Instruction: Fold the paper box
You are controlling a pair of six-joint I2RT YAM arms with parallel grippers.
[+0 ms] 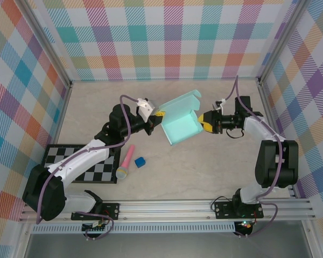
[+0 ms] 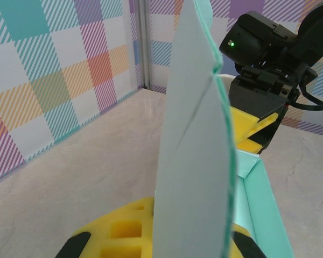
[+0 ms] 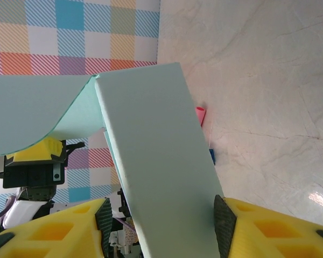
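A pale, marble-patterned worktop [image 1: 204, 172] sits inside three walls [image 1: 167, 37] of pastel plaid in many colours. Silver metal posts [image 1: 54, 54] stand at the back corners, and a metal rail [image 1: 177, 207] runs along the near edge. The light is bright and even.

Top view: the box [image 1: 181, 122] covers the fingertips of the left gripper, so its grip cannot be determined. Left wrist view: the bottom edge cuts off the fingers [image 2: 142, 207]. Right wrist view: the box hides most of the pink toy [image 3: 199, 115] and the cube [image 3: 212, 156].
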